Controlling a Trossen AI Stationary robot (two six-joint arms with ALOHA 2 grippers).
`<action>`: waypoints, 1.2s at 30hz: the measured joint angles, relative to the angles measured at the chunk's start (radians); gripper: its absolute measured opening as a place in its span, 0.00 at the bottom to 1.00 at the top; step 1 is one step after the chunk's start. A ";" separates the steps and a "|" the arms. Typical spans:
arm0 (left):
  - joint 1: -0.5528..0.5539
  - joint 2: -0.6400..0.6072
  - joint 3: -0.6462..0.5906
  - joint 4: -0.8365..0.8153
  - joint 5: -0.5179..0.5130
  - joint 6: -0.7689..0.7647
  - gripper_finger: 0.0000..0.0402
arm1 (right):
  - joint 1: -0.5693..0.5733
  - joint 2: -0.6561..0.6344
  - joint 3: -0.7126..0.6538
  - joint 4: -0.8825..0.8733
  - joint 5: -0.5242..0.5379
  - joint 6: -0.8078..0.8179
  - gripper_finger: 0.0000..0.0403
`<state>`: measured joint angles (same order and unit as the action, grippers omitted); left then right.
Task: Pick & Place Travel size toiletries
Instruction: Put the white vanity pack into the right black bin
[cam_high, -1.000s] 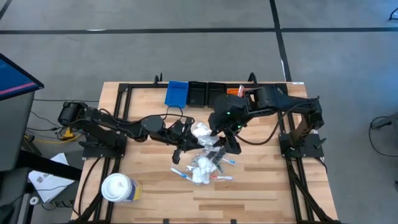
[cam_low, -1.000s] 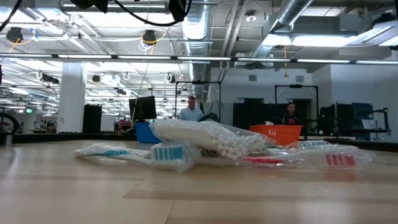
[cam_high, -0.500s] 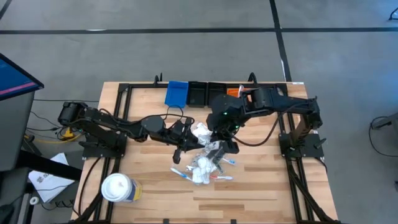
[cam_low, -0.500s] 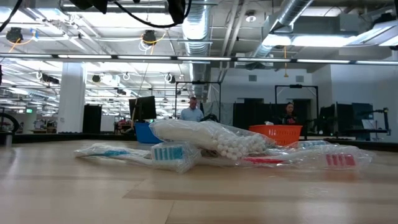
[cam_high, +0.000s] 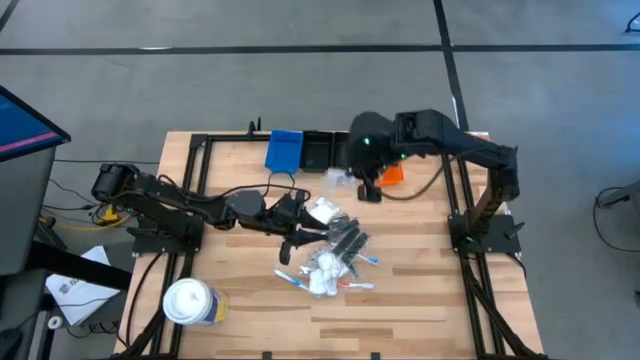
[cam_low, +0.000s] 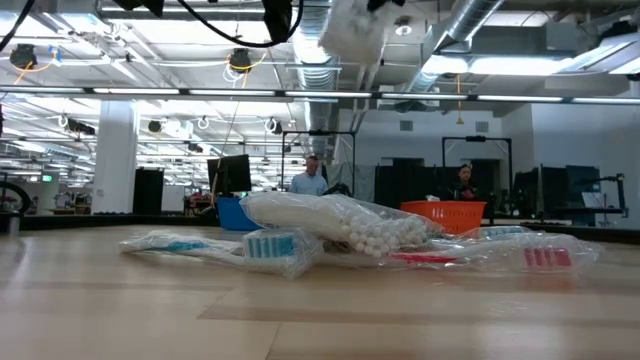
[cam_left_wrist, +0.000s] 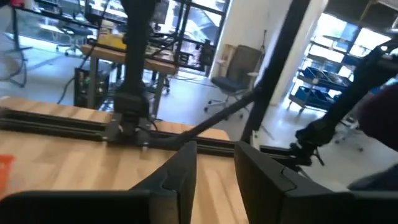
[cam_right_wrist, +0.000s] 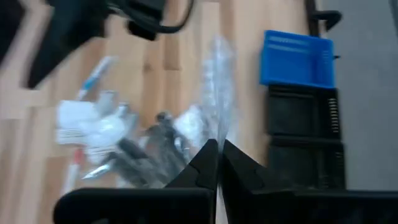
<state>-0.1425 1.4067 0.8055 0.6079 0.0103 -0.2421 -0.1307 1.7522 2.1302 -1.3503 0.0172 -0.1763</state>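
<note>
A clear sachet (cam_right_wrist: 217, 93) is pinched by the right gripper (cam_right_wrist: 216, 163), fingers fully closed, held up over the table's far edge nr the black bin (cam_high: 320, 150). The other toiletries (cam_high: 330, 258) are heaped mid-table (cam_high: 420, 300). Open workshop room is seen beyond. The left gripper (cam_left_wrist: 216, 165), fingers a bit apart & empty, is held high over the heap.
</note>
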 joint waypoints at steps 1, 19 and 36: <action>-0.004 0.000 0.000 -0.001 -0.005 -0.002 0.25 | -0.026 -0.001 -0.025 0.024 -0.004 -0.016 0.00; -0.002 0.000 0.000 0.000 -0.027 0.004 0.25 | -0.614 -0.014 -0.541 0.600 -0.310 -0.269 0.00; -0.003 0.000 0.000 0.003 -0.072 0.024 0.24 | -0.587 0.057 -0.543 0.617 -0.311 -0.319 0.00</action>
<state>-0.1455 1.4067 0.8055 0.6113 -0.0616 -0.2176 -0.7178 1.8091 1.5867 -0.7332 -0.2940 -0.4957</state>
